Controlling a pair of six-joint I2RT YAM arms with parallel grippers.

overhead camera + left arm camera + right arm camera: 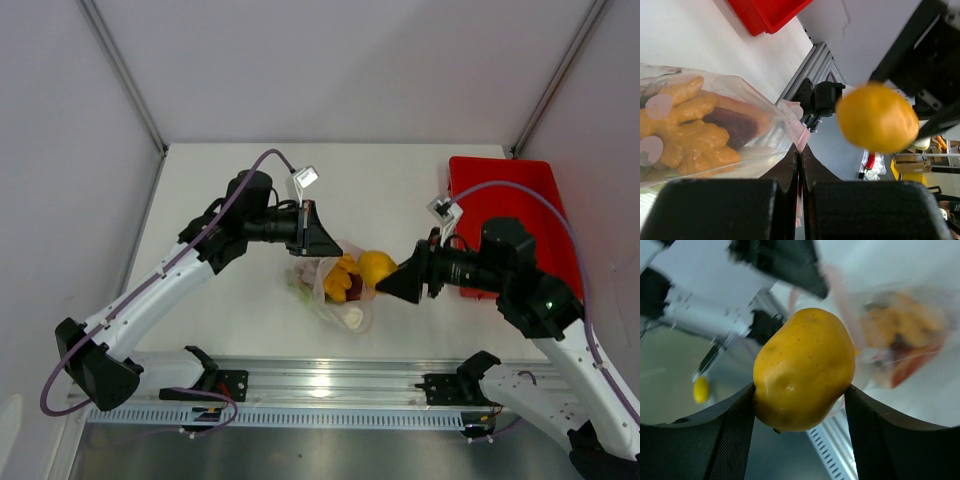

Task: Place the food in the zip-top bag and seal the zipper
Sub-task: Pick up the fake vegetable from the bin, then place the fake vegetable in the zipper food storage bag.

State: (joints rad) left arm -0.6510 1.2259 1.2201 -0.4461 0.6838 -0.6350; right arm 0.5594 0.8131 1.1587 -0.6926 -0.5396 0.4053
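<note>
The clear zip-top bag hangs in mid-table, lifted by its upper edge. My left gripper is shut on that edge, and the pinkish zipper strip runs into its closed jaws. Inside the bag lie a bunch of yellow-orange, finger-like lumps, a dark red piece and a white leek end. My right gripper is shut on the yellow lemon, holding it in the air right beside the bag's top. In the right wrist view the lemon fills the space between both fingers, with the bag blurred behind.
A red rectangular tray sits at the table's right edge, behind my right arm. An aluminium rail with the arm bases runs along the near edge. Grey walls close in the table at the back and sides.
</note>
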